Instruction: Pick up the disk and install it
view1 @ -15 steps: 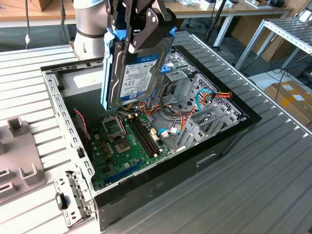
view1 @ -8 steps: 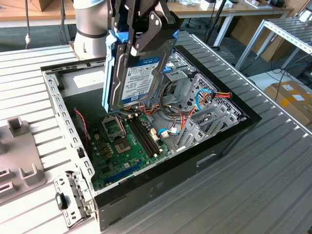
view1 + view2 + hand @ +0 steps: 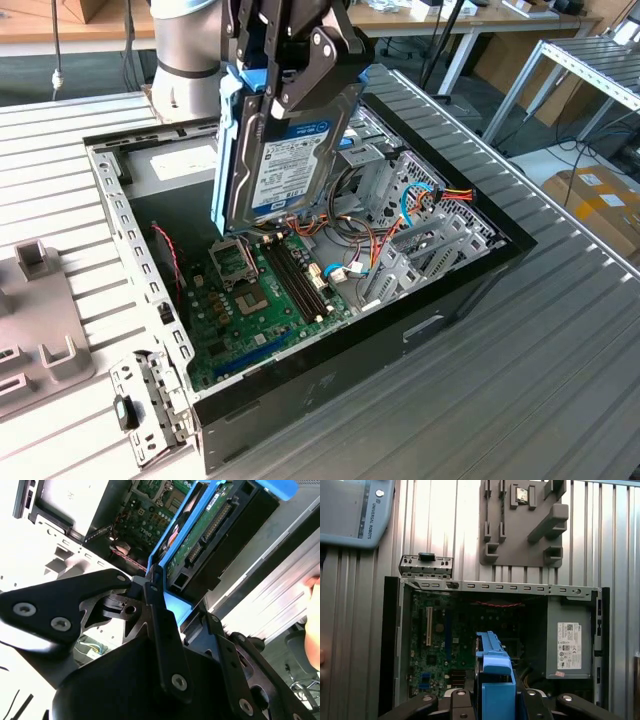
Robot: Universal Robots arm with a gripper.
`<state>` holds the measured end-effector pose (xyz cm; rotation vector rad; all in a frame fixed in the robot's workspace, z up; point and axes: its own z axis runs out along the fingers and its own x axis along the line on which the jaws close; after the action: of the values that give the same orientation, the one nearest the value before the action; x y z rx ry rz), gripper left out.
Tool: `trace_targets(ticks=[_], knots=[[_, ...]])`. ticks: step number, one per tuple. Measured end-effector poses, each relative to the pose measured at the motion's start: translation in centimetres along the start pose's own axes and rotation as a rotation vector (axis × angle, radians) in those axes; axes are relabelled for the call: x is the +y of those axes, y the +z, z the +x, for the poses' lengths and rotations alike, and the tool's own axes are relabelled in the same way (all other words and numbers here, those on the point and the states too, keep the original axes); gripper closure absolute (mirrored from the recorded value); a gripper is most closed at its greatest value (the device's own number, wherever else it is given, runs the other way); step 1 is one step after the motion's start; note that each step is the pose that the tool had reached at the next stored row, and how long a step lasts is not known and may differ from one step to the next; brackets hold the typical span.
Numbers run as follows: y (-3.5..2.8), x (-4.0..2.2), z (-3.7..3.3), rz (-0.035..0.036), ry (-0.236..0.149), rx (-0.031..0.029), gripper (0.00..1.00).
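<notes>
**Pick done, install pending**

We see the end effector [image 3: 292,72] closed tight on the disk [image 3: 288,150], pinching its blue carrier at the upper end. The disk hangs on edge, well clear of the table [image 3: 560,380], above the open computer case [image 3: 440,310] — over the motherboard [image 3: 265,295], near the grey drive cage [image 3: 385,165]. We judge pickup done; disk not yet seated in any bay — install remains.

disk [image 3: 285,150] hangs clear above mobo [image 3: 262,300], cables [image 3: 352,243] & drive cage [image 3: 400,185] crowd the exterior view's right
</notes>
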<state>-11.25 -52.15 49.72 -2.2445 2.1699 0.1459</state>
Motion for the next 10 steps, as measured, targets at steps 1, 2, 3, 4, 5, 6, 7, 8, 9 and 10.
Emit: trace_targets(ticks=[1, 2, 3, 4, 5, 6, 7, 8, 9, 10], knots=[[0.0, 0.0, 0.08, 0.0, 0.0, 0.0, 0.63], [-0.01, 0.0, 0.12, 0.0, 0.0, 0.0, 0.63], [-0.01, 0.0, 0.19, 0.0, 0.0, 0.0, 0.63], [-0.01, 0.0, 0.23, 0.0, 0.0, 0.0, 0.63], [-0.01, 0.01, 0.28, 0.0, 0.0, 0.0, 0.63], [-0.02, 0.01, 0.33, 0.0, 0.0, 0.0, 0.63], [-0.02, 0.01, 0.38, 0.0, 0.0, 0.0, 0.63], [-0.03, 0.01, 0.43, 0.0, 0.0, 0.0001, 0.63], [-0.03, 0.01, 0.48, 0.0, 0.0, 0.0, 0.63], [-0.03, 0.01, 0.53, 0.0, 0.0, 0.0, 0.63]])
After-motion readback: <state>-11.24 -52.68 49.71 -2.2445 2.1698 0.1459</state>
